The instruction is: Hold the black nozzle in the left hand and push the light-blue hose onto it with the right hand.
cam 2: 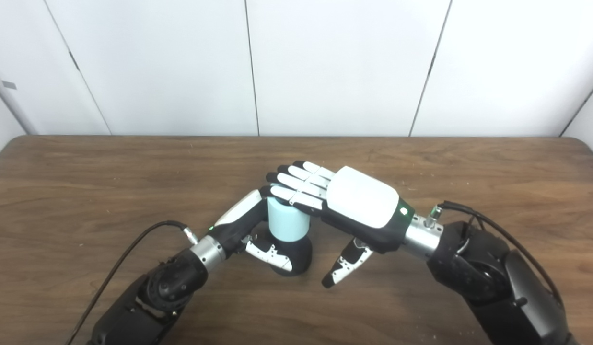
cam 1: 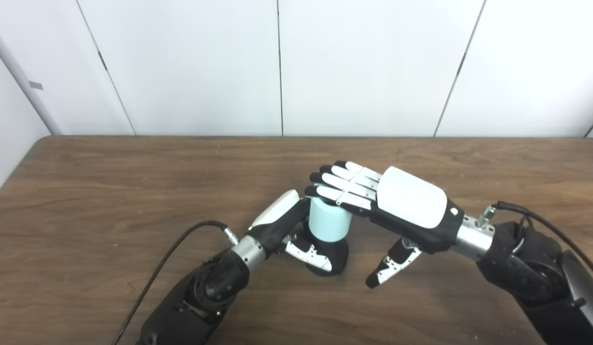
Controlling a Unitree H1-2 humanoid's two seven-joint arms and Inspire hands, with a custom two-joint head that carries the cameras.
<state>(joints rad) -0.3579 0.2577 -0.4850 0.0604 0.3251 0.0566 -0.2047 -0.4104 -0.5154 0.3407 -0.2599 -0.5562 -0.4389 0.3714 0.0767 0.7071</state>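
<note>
My left hand (cam 1: pixel 289 230) is clamped round the black nozzle (cam 1: pixel 337 256) on the table (cam 1: pixel 109 191); my right hand (cam 1: pixel 397 206) (fingers straight, spread flat) presses the light-blue hose (cam 1: pixel 329 220) down.

A dark brown wooden table (cam 1: pixel 109 191) with a streaked grain fills the lower part of both views, its far edge running against a white panelled wall (cam 1: pixel 277 67). Near the middle of the tabletop stands the black nozzle (cam 1: pixel 335 256), its rounded base resting on the wood. A light-blue hose (cam 1: pixel 329 221) sits upright on top of it. Pale specks are scattered across the surface.
</note>
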